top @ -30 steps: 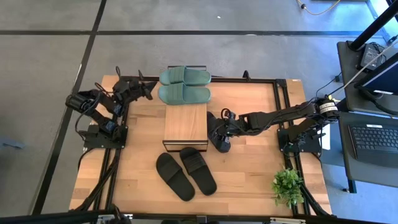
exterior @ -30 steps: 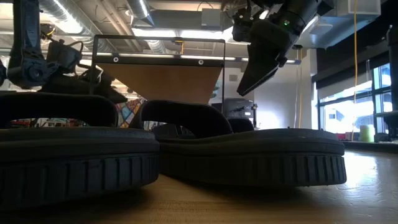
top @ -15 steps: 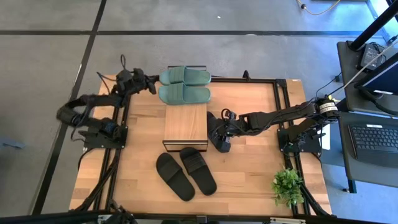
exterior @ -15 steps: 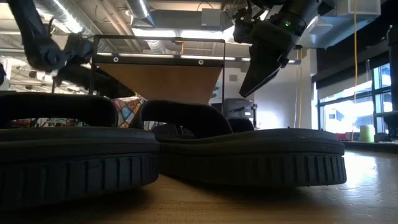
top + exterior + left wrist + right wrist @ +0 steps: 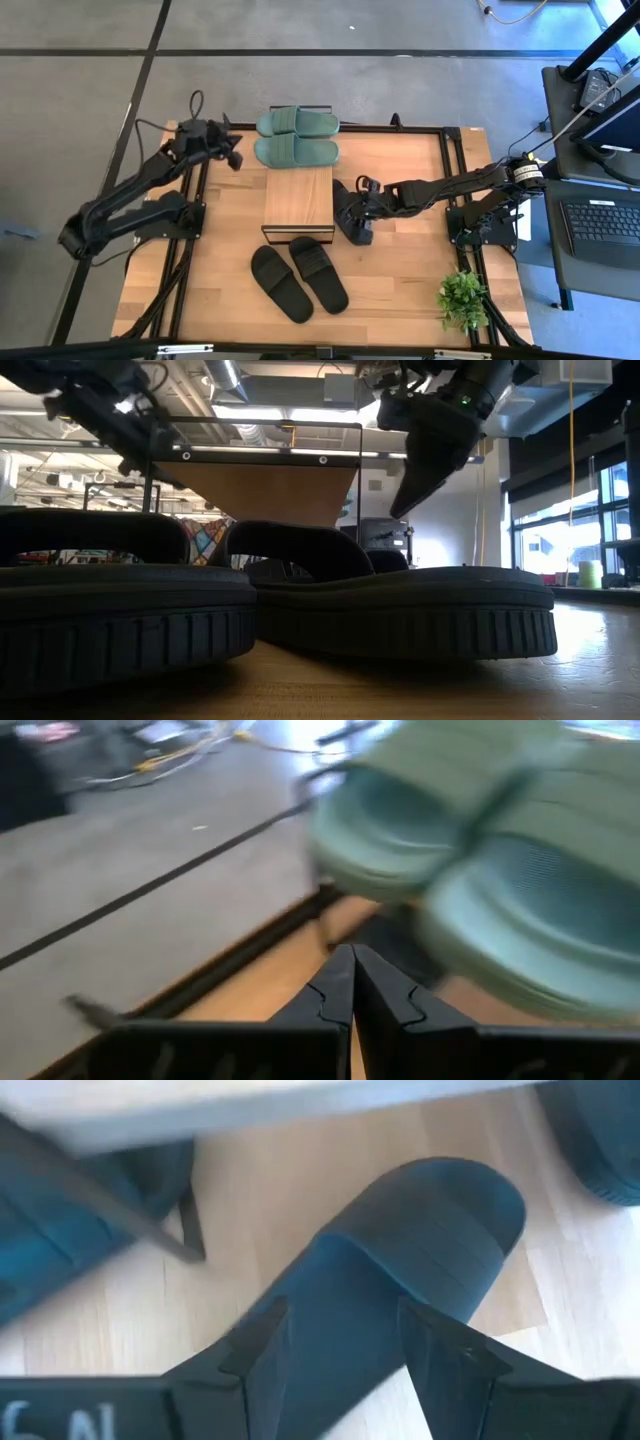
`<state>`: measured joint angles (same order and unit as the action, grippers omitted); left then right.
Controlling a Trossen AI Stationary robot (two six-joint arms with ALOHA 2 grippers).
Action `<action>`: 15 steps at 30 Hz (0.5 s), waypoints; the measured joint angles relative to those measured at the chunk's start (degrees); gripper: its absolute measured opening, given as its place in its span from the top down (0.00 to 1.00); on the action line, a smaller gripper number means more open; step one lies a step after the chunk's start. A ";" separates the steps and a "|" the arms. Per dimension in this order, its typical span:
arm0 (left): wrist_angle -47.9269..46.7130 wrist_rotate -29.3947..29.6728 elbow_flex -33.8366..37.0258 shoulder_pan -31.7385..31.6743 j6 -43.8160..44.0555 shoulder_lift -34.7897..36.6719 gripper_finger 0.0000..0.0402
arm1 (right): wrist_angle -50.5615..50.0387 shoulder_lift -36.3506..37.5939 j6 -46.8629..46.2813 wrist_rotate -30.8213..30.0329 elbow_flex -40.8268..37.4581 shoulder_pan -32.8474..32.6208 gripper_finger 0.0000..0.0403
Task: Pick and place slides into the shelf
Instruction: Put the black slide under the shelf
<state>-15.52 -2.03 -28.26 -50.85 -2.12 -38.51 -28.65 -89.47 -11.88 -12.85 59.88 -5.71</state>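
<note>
text: we read none | labels: none legible to us | brands: none | numbers: none | signs: none we can make out

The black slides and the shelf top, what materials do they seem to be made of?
The matte black open-toe slide sandals look like rubber or foam: dull surface with no shine, and moulded vertical ribs along the sole edge in the low view. The low shelf's light plank top looks like wood, possibly laminate; its thin black frame looks like metal.

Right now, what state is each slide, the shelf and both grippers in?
Green slides: paired flat on the shelf's back end.
Two black slides: flat on the table, in front.
Third black slide: on the table beside the shelf.
Shelf: green slides on top.
Right gripper: part open, above slide.
Left gripper: shut, empty.
</note>
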 joint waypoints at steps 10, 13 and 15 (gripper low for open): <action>-10.68 -2.02 -0.01 11.25 0.06 10.81 1.00 | -10.95 0.00 -9.61 1.89 0.02 -4.63 0.54; -10.88 -1.76 -0.01 13.62 0.44 11.77 1.00 | -11.91 -0.02 -11.67 2.48 0.02 -7.18 0.54; -10.73 -1.64 0.00 14.74 0.43 11.98 1.00 | -11.51 -0.11 -10.39 -0.28 0.02 -9.57 0.54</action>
<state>-26.25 -3.68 -28.27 -36.11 -1.69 -26.53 -40.16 -89.58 -22.26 -13.13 59.90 -15.29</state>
